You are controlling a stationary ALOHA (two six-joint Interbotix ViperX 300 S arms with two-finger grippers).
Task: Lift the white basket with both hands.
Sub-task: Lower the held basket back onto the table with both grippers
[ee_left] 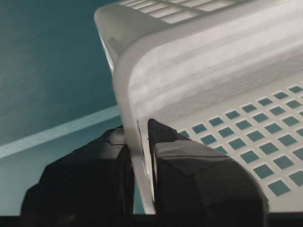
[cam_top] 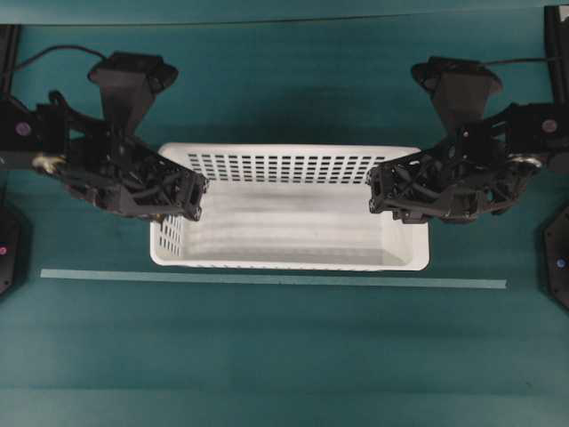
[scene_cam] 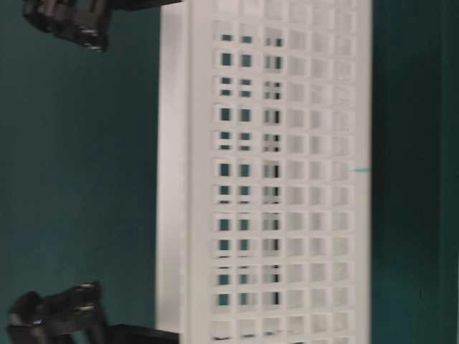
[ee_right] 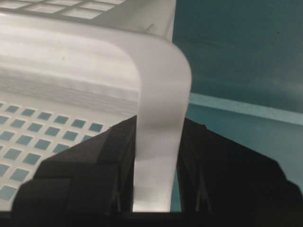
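Observation:
The white basket (cam_top: pixel 284 165) is held up above the middle of the teal table, long side across the overhead view. My left gripper (cam_top: pixel 191 197) is shut on its left short wall, one finger inside and one outside; the left wrist view shows the gripper (ee_left: pixel 137 130) pinching the basket's rim (ee_left: pixel 189 71). My right gripper (cam_top: pixel 380 191) is shut on the right short wall, and the right wrist view shows the gripper (ee_right: pixel 158 130) clamped over the rim band (ee_right: pixel 161 85). In the table-level view the basket's perforated wall (scene_cam: pixel 287 179) fills the middle of the frame. Its floor does not touch the table.
A pale tape strip (cam_top: pixel 267 278) runs across the table just in front of the basket. Black arm bases stand at the far left edge (cam_top: pixel 7 245) and the far right edge (cam_top: pixel 558 258). The basket holds nothing.

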